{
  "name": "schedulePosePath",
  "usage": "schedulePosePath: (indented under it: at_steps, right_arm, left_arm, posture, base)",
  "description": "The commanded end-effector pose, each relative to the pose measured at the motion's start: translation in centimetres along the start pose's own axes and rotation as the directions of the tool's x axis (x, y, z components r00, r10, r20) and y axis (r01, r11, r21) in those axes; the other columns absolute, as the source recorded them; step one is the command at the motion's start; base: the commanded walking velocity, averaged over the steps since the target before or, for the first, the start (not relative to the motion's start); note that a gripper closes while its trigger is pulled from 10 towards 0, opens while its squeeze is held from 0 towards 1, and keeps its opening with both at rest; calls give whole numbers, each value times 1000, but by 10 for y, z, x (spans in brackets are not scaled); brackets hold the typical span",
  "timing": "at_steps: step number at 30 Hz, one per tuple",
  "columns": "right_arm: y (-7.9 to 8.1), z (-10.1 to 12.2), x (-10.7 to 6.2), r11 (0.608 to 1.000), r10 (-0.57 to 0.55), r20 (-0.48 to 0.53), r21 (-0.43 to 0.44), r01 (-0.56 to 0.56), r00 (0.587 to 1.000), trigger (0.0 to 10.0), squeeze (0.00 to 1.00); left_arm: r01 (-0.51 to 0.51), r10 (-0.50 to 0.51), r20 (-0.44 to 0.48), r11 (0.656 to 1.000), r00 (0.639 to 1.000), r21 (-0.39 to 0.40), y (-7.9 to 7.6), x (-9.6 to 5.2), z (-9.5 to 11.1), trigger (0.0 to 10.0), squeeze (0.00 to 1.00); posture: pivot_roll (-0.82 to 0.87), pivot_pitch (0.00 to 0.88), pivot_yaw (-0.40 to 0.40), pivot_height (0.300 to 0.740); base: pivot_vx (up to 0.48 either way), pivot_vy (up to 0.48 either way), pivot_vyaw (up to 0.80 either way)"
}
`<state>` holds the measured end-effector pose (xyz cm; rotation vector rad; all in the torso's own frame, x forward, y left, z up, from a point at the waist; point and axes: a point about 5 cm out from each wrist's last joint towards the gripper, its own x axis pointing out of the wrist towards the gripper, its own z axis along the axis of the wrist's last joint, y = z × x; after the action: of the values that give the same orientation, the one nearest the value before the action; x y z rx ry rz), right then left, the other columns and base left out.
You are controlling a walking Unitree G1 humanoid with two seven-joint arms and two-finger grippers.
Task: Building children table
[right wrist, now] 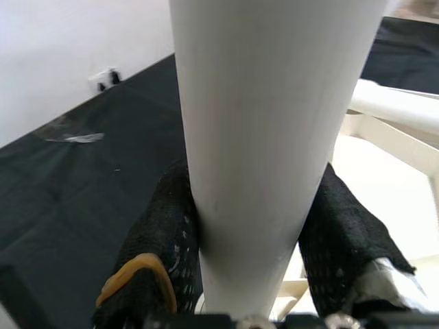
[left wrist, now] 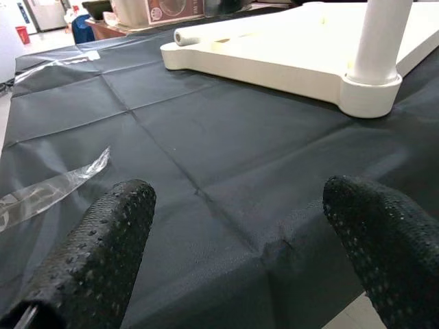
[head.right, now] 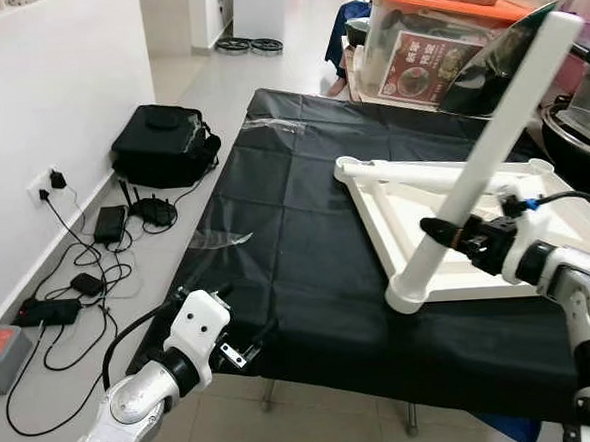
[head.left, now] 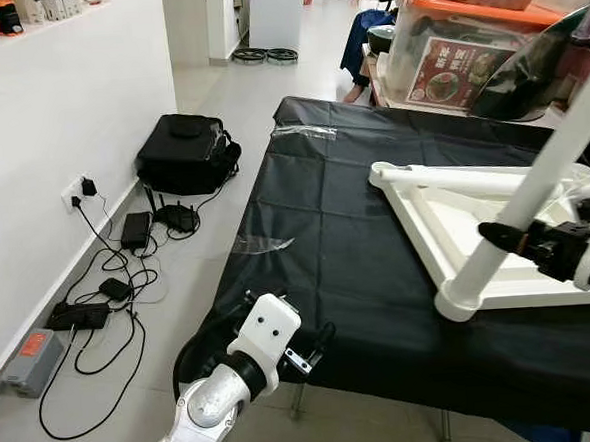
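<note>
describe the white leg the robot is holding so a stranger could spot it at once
On the black cloth-covered table lies an upturned white plastic tabletop. At its nearest corner a long white round leg rises at a slant, clamped by the right gripper. Another leg lies flat across the tabletop; this one stands in its socket.

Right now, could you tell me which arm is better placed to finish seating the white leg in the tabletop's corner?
The right: its gripper already clamps the white leg standing in the tabletop's corner socket. The left gripper hangs open at the table edge.
</note>
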<state>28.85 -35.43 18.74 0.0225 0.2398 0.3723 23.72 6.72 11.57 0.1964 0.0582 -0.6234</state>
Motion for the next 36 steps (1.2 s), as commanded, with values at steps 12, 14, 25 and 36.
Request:
schedulePosePath:
  at_steps: [12,14,25,36]
  right_arm:
    - [-19,-69,3,924,-359,-285,23,381,888,10000,0]
    - [-19,-69,3,924,-359,-285,23,381,888,10000,0]
    - [-45,-33,0,663,-741,-32,117,739,670,10000,1000]
    - [-20,-27,0,362,-922,170,57,930,348,10000,0]
  left_arm:
    - [9,-9,-13,1000,1000,4,-1,-2,-2,10000,0]
    - [9,-9,-13,1000,1000,4,-1,-2,-2,10000,0]
    - [10,-10,-17,1000,1000,-1,-2,-5,-1,10000,0]
    - [12,-12,-29,1000,1000,-5,-2,-7,-2,10000,0]
  posture:
    - [89,94,-79,740]
    - [89,94,-79,740]
    - [100,111,-76,740]
    - [95,114,-69,740]
  base:
    - [0,0,0]
    - [0,0,0]
    - [0,0,0]
    - [0,0,0]
